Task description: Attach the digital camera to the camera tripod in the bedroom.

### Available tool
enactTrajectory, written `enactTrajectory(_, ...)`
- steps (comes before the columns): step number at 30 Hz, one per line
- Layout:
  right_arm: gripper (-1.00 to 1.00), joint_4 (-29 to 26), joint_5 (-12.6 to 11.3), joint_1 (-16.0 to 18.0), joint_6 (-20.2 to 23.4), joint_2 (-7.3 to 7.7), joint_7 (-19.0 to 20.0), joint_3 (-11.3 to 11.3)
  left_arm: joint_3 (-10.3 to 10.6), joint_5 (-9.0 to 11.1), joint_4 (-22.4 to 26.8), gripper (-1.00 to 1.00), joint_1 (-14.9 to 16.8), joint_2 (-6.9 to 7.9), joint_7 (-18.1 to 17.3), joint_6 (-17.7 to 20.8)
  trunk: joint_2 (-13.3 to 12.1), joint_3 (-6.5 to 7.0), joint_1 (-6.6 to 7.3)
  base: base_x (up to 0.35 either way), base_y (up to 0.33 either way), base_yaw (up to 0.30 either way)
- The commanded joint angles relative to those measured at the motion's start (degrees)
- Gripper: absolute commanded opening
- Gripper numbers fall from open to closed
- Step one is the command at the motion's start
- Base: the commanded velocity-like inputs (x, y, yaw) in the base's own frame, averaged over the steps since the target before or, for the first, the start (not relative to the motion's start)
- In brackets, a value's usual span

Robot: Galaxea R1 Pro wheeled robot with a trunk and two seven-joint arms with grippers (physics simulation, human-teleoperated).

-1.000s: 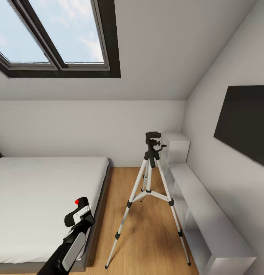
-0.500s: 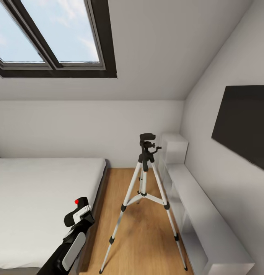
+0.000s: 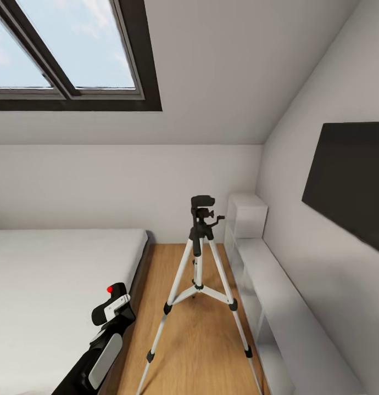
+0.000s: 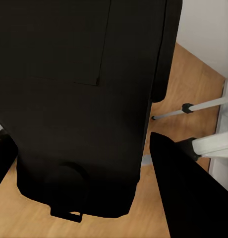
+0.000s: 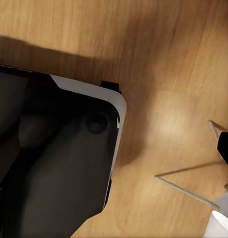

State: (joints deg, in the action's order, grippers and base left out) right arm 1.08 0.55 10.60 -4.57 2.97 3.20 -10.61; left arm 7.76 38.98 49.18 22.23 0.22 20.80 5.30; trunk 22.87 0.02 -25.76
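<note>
camera tripod (image 3: pixel 198 285) stands on wood floor (image 3: pixel 200 340) beside the bed (image 3: pixel 52 285).

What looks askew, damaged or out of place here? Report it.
Nothing stands out. The camera tripod stands upright on the wood floor with legs spread, between the bed and the white shelf. The left claw holds the digital camera.
</note>
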Motion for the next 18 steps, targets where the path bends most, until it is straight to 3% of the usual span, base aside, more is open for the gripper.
enactTrajectory(1,1.00,0.12,0.05,0.04,-0.27,0.01,0.17,-0.20,0.13,0.04,0.10,-1.00,0.01,0.01,0.31,0.24,0.04,-0.02,-0.02,0.017,-0.014,0.000)
enactTrajectory(8,1.00,0.09,0.03,0.04,-0.28,-0.02,0.15,-0.20,0.11,0.02,0.09,-1.00,0.01,0.00,0.36,0.24,0.04,-0.02,-0.02,0.092,-0.006,0.000)
enactTrajectory(18,1.00,0.12,0.06,0.04,-0.42,0.01,0.14,-0.20,0.07,0.02,0.08,-1.00,0.01,0.05,0.31,0.24,0.04,-0.02,-0.02,0.284,-0.001,0.000)
